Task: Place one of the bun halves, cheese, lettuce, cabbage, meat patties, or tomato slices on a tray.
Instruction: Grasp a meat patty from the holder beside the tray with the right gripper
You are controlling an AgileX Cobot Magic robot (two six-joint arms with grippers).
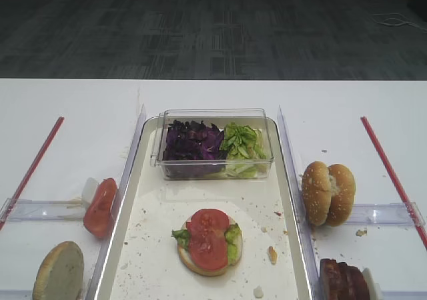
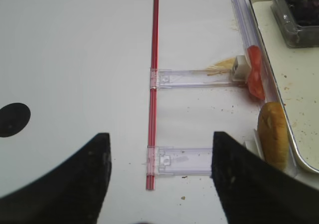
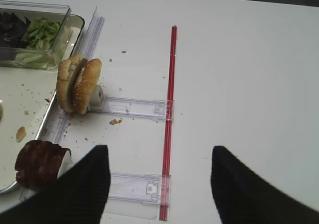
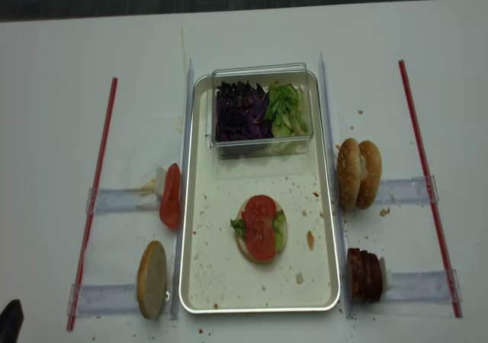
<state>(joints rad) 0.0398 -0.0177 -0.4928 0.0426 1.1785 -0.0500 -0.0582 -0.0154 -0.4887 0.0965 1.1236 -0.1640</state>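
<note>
— Tray contents?
— The large off-white rectangular tray (image 4: 200,282) holds a pale bun half (image 4: 259,240) topped with green lettuce pieces (image 4: 277,229) and bright red tomato slices (image 4: 260,227).

— Grippers?
— The right gripper (image 3: 158,184) and left gripper (image 2: 159,176) both stand apart, seemingly empty, over bare table.

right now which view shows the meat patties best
The right wrist view: the meat patties appear large, their stacked edges distinct. The exterior high view cuts them off at its bottom edge; the realsense view shows them whole but small; the left wrist view misses them.
</note>
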